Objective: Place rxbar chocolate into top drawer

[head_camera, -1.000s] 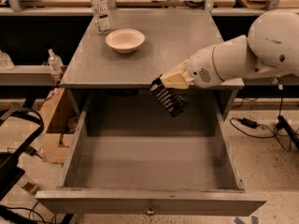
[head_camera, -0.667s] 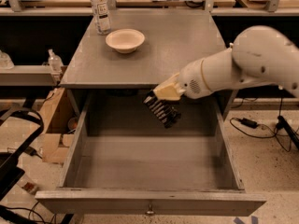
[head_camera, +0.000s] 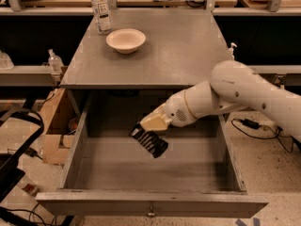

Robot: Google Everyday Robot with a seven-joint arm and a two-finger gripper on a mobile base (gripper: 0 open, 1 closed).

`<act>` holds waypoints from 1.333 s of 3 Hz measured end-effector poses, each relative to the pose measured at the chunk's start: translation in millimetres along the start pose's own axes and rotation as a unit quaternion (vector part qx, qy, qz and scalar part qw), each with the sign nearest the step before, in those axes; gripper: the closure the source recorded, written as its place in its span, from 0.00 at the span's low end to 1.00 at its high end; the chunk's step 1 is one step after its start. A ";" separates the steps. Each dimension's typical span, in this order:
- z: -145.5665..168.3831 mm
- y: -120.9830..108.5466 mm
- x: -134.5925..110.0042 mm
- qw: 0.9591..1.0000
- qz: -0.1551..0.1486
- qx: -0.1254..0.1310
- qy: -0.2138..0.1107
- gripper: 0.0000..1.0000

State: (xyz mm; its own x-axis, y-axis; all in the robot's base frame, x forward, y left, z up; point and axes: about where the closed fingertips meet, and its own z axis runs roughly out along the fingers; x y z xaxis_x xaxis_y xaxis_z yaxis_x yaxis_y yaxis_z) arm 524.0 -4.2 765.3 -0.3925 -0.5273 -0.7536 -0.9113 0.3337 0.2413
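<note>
The top drawer (head_camera: 113, 171) is pulled wide open below the grey table top (head_camera: 178, 51); its plain front panel carries a small metal knob (head_camera: 150, 213). My gripper (head_camera: 142, 130) reaches in from the right on the white arm and hangs over the middle of the drawer, toward its back. It is shut on the rxbar chocolate (head_camera: 150, 142), a flat black wrapper with white print lines. The bar hangs tilted, down and to the right, a little above the drawer floor.
A white bowl (head_camera: 125, 40) and a clear water bottle (head_camera: 101, 8) stand at the back left of the table top. A small bottle (head_camera: 54, 60) sits on the shelf to the left. A cardboard box (head_camera: 52, 126) and cables lie on the floor left of the drawer.
My gripper has moved left and down with the bar, from the table's front edge into the space over the open drawer.
</note>
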 end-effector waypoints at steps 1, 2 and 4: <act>41.1 24.3 32.5 0.996 0.014 -0.087 0.017 1.00; 43.1 25.0 34.7 0.996 0.016 -0.091 0.018 0.81; 46.0 27.2 35.1 0.995 0.015 -0.095 0.019 0.35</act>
State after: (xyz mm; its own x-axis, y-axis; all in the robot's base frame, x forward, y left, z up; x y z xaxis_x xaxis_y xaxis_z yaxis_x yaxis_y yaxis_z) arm 491.2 22.3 717.3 -0.4212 -0.5496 -0.7215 -0.9047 0.1984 0.3769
